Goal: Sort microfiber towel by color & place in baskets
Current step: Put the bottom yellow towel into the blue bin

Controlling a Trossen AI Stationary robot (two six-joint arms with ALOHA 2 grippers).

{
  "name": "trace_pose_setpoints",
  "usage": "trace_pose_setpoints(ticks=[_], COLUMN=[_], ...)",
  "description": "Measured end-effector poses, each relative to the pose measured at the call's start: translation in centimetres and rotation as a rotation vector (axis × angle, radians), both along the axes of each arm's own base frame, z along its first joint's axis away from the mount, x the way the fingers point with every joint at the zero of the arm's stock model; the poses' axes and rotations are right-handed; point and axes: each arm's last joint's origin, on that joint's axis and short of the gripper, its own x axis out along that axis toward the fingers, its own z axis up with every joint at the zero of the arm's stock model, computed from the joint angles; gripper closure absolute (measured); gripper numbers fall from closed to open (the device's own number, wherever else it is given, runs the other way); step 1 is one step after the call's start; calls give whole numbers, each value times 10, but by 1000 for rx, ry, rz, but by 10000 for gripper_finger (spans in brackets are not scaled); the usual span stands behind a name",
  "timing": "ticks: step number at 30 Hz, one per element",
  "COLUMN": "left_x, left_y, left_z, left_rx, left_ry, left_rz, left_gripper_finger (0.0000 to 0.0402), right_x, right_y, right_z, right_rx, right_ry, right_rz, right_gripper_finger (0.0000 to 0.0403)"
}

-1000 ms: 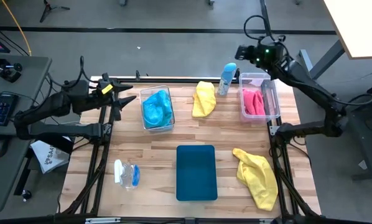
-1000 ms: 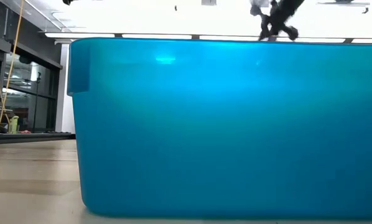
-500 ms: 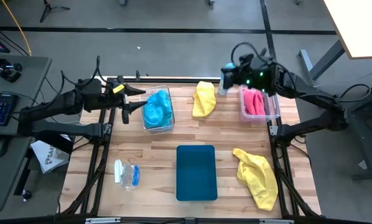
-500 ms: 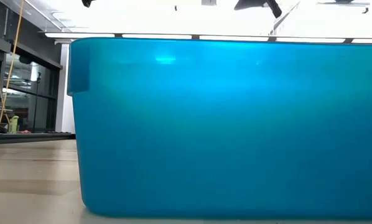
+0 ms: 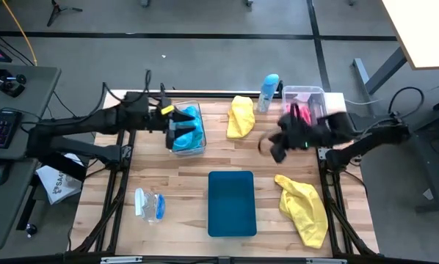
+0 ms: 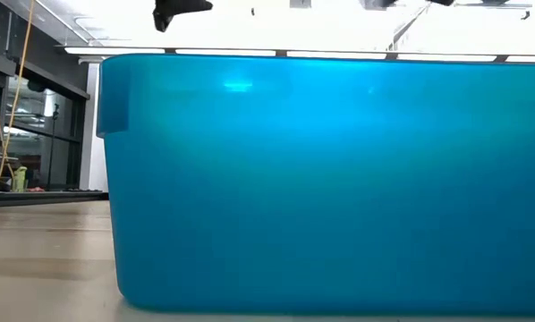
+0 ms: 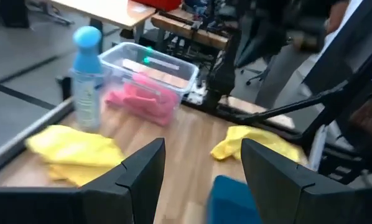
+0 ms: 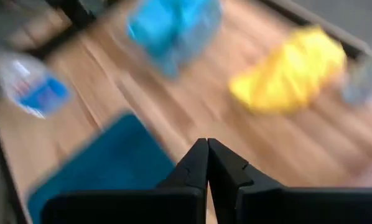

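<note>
Hands first: the left hand [image 5: 177, 126], fingers apart, hangs over the blue towel [image 5: 186, 133] in its bin, upper left; the right hand [image 5: 277, 150], fingers together, is empty at centre right. Pink towel [image 5: 302, 117] is binned; both yellow towels [image 5: 241, 117] [image 5: 305, 208] remain on the surface, tray [image 5: 231, 203] bare.

The left gripper [image 5: 177, 126], fingers spread, now hangs over the clear plastic bin holding the bright blue cloth [image 5: 187, 126], having swung right from the table's left edge. The right gripper [image 5: 276, 149], fingers pressed together, has left the far-right bin of pink cloth [image 5: 302, 117] and sits nearer, over bare wood.
</note>
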Motion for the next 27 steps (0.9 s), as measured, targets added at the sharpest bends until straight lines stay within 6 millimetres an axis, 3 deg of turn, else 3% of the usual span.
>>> trace_pose_setpoints(ticks=[5, 13, 19, 27], left_x=[27, 44, 43, 43], left_y=[-8, -28, -35, -35], left_z=[2, 6, 6, 6], left_rx=[-71, -191, -189, -185], left_ry=[-130, -258, -265, -267], left_rz=[-35, -88, -22, 4], left_gripper_finger=[202, 202, 202, 202], right_x=[-23, -48, -73, -82], right_y=[37, 91, 87, 83], right_z=[-37, -135, -176, -206], right_rx=[33, 224, 334, 367], right_ry=[210, 386, 652, 738], right_rz=[19, 210, 105, -25], right_gripper_finger=[353, 224, 157, 148])
